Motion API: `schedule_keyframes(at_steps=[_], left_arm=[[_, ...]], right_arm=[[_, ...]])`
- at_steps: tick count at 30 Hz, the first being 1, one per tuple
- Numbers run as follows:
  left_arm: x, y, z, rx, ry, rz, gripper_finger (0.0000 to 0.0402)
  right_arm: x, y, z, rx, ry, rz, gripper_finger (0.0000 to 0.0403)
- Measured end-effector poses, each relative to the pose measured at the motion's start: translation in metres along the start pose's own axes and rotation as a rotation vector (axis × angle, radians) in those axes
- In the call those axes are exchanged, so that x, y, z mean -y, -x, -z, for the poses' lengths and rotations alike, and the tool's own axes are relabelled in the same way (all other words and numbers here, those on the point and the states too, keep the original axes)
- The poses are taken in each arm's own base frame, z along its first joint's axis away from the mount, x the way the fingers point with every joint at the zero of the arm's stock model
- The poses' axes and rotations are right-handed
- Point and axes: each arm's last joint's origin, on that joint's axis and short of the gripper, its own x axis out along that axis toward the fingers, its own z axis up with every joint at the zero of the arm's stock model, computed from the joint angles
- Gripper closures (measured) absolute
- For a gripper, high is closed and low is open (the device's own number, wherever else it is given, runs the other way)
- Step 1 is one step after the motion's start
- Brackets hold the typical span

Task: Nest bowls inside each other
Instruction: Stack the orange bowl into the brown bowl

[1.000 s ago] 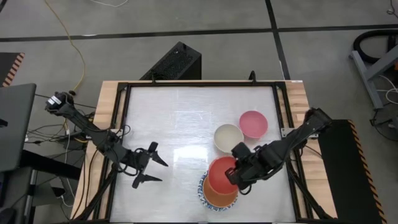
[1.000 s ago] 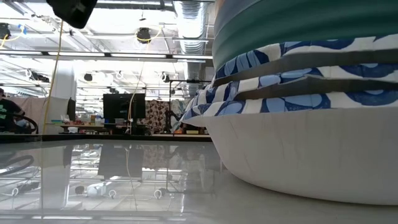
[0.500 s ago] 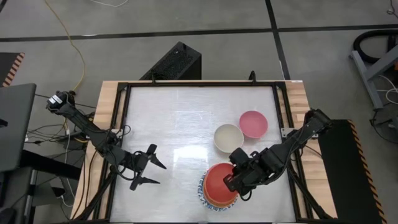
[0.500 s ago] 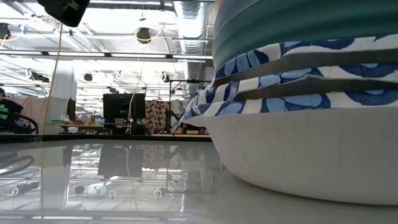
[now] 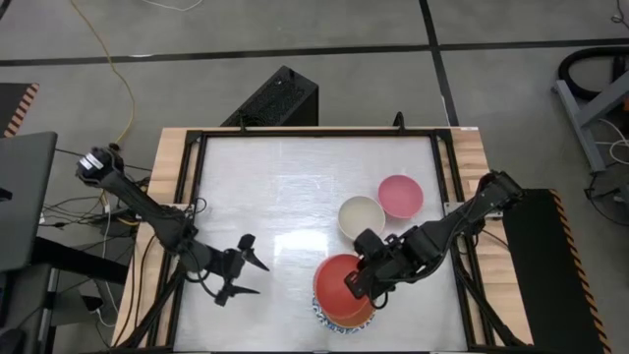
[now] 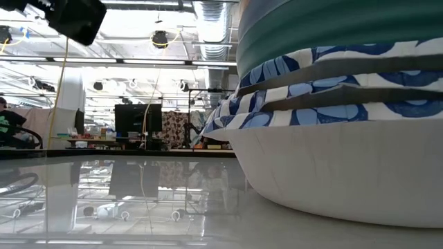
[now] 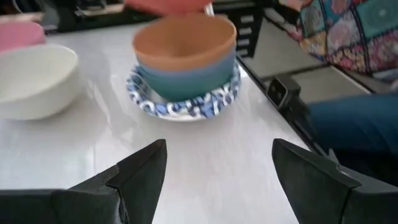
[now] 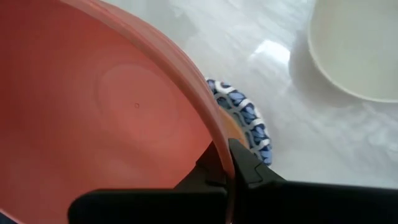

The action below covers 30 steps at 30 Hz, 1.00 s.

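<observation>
Tabletop [image 5: 295,167] is carrying everything I am working with, a white glossy surface inside a dark frame. Toward six o'clock on it, the stack of bowls [image 5: 344,317] is sitting near the front edge: the white bowls with blue patterned rims [image 7: 186,107] are at the base, a blue-green bowl [image 7: 186,78] is nested above them, and the orange bowl [image 7: 185,43] is lining the top, open side up, so each one is cradling the next.

I am holding the red bowl [image 5: 344,285] directly over that stack with my right jaws [image 5: 360,280], which are clenched on its rim at the three o'clock side; pinching the wall there is leaving the underside free to drop into the orange one. From the left wrist view the red bowl appears to be hanging just above the orange rim, not yet seated, though I cannot tell the gap for certain.

At about two o'clock, the cream bowl [image 5: 361,216] and the pink bowl [image 5: 400,195] are waiting side by side, just beside each other, upright and apart from the stack.

My left jaws [image 5: 241,275] are standing released and wide at eight o'clock, hovering over bare tabletop, facing the stack and grasping nothing.
</observation>
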Motion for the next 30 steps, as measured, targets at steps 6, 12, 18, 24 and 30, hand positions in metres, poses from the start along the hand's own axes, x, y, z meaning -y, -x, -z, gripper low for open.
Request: schedule_keyframes(at_steps=[6, 12, 18, 24, 30], left_arm=[[0.011, -0.016, 0.015, -0.056, -0.026, 0.043, 0.0122], [0.017, -0.019, 0.018, -0.060, -0.033, 0.062, 0.0122], [0.018, -0.019, 0.017, -0.049, -0.001, 0.072, 0.0122], [0.018, -0.019, 0.017, -0.056, -0.003, 0.073, 0.0122], [0.018, -0.019, 0.018, -0.056, -0.012, 0.073, 0.0122]], right_arm=[[-0.002, 0.002, 0.007, -0.053, 0.011, -0.018, 0.0396], [-0.006, 0.004, 0.014, -0.124, 0.018, -0.065, 0.0396], [-0.006, 0.001, 0.018, -0.145, 0.021, -0.071, 0.0396], [0.008, -0.023, 0.017, -0.235, 0.003, 0.003, 0.0396], [0.016, -0.033, 0.006, -0.320, -0.007, 0.018, 0.0396]])
